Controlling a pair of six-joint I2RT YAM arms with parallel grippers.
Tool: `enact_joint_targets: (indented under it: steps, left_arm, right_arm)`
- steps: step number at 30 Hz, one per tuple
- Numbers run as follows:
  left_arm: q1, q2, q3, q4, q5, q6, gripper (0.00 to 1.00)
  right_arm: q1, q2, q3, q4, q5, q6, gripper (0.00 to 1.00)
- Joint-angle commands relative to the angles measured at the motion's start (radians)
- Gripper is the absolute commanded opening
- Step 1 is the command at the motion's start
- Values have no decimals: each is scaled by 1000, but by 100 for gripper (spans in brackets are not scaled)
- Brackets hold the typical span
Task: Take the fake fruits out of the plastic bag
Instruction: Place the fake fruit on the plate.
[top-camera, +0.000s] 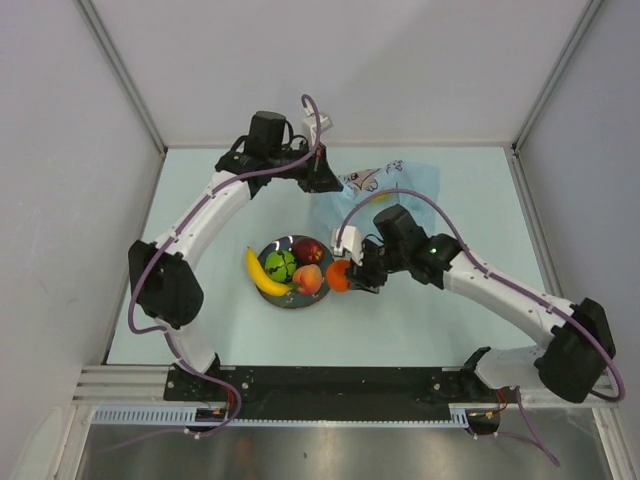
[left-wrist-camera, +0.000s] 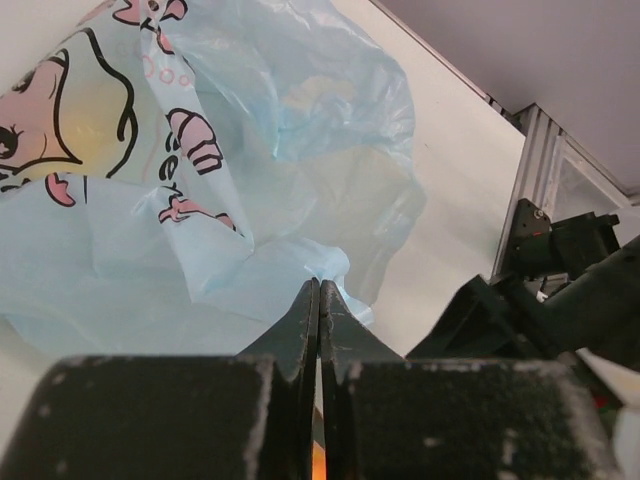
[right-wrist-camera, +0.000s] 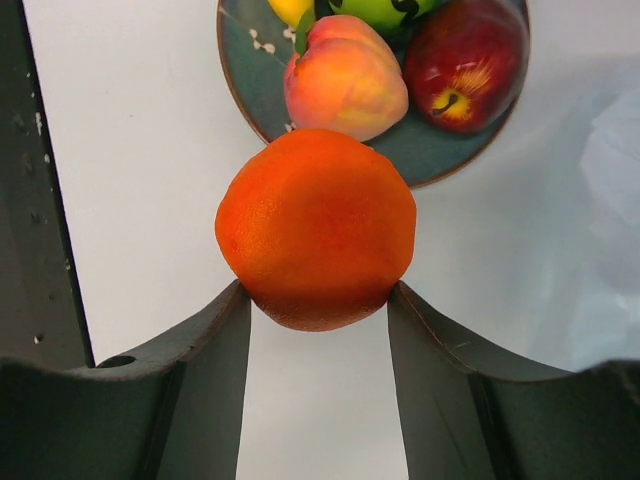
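The light blue plastic bag (top-camera: 388, 188) lies at the back of the table. My left gripper (top-camera: 318, 182) is shut on a fold of the bag's edge (left-wrist-camera: 320, 285). A faint yellowish shape (left-wrist-camera: 88, 135) shows through the bag (left-wrist-camera: 200, 190). My right gripper (top-camera: 352, 272) is shut on the orange (top-camera: 338, 277) and holds it beside the plate's right rim. In the right wrist view the orange (right-wrist-camera: 316, 225) sits between the fingertips of my right gripper (right-wrist-camera: 318, 297). The dark plate (top-camera: 297, 302) holds the banana (top-camera: 262, 274), green fruit (top-camera: 280, 264), apple (top-camera: 308, 249) and peach (top-camera: 308, 279).
Grey walls enclose the pale table on three sides. The right arm's body (left-wrist-camera: 560, 290) shows dark at the right of the left wrist view. The bag's edge (right-wrist-camera: 610, 150) lies behind and to the right of the plate (right-wrist-camera: 250, 95).
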Motion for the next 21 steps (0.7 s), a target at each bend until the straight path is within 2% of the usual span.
enact_joint_targets:
  steps: [1,5,15,19,21]
  left_arm:
    - [9,-26,-7,36,59,-77,0]
    - [9,-40,-16,42,36,-79,0]
    - [10,-112,-61,-4,45,-42,0]
    - [9,-197,-157,98,76,-97,0]
    - [9,-214,-153,97,91,-99,0]
  right_arm:
    - [23,74,61,78,80,127,24]
    - [35,112,59,109,129,135,23]
    - [19,215,72,150,114,5,26]
    - [39,250,75,207,143,-57,28]
    - [41,278,84,218,157,-81,28]
